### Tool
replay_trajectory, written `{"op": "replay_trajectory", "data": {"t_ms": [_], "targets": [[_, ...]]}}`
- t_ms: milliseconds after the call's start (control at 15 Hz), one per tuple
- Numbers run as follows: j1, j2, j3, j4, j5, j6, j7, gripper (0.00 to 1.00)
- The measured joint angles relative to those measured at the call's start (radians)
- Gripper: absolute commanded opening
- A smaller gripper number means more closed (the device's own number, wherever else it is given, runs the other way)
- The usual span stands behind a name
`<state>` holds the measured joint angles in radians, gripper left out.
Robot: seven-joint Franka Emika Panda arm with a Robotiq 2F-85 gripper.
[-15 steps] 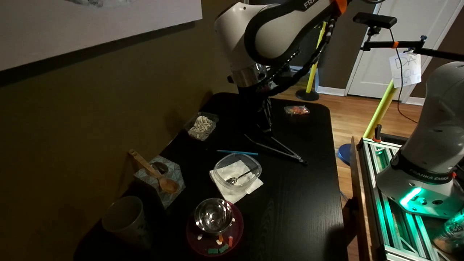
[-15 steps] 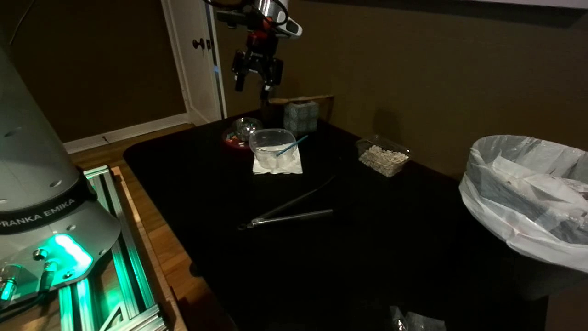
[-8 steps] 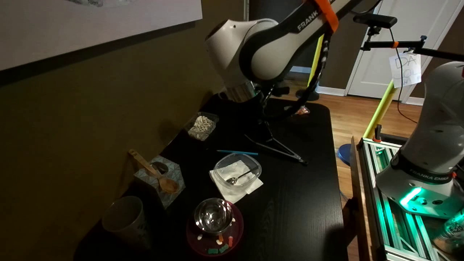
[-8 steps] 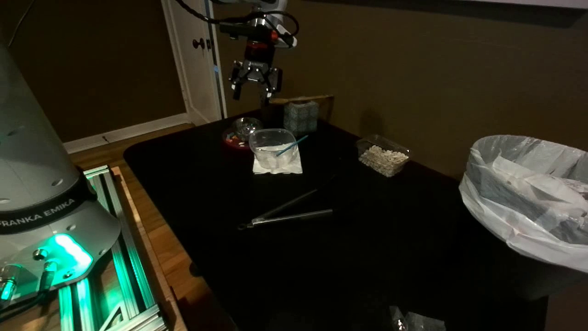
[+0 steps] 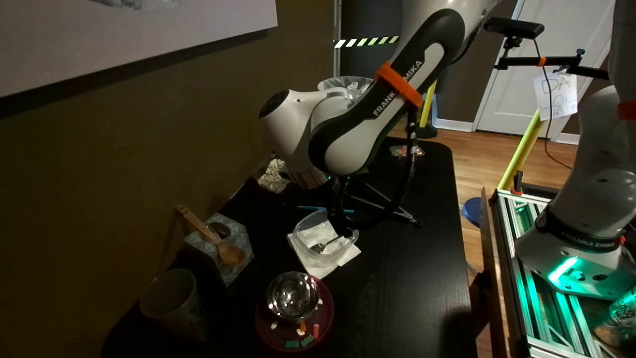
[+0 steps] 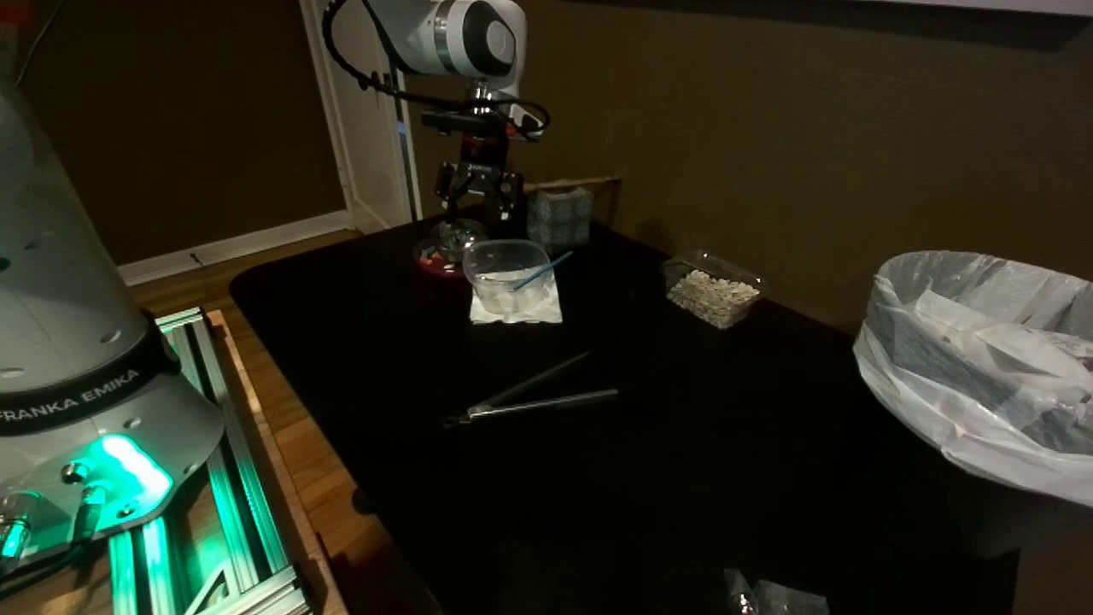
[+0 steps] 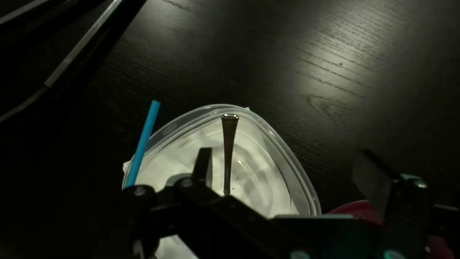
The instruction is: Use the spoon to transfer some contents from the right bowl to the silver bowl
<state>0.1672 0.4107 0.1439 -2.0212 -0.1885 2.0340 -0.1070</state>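
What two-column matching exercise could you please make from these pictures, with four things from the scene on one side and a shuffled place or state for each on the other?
Things:
1. silver bowl
2. wooden spoon
3. metal spoon
4. right bowl

Places or states:
A. inside the clear container that stands on a white napkin
B. holding pale beige granules
C. on the red dish
D. on top of the patterned box

Right pairs: 1-C, 2-D, 3-A, 4-B.
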Motion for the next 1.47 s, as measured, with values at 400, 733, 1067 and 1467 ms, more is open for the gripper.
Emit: {"op": "replay_trajectory", "data": {"t_ms": [400,733,1067,1467], "targets": [[-0.006,-0.004,-0.001,0.001,0.003,0.102,-0.014,1.0],[-0.039,0.029,-0.006,0.003,0.019,0.278,-0.056,0.87],[-0.089,0.056,-0.007,0.007,0.112,0.289,-0.093,0.75],[-0.131,0.08,-0.005,0.007,0.172,0.289,-0.143,0.85]]}}
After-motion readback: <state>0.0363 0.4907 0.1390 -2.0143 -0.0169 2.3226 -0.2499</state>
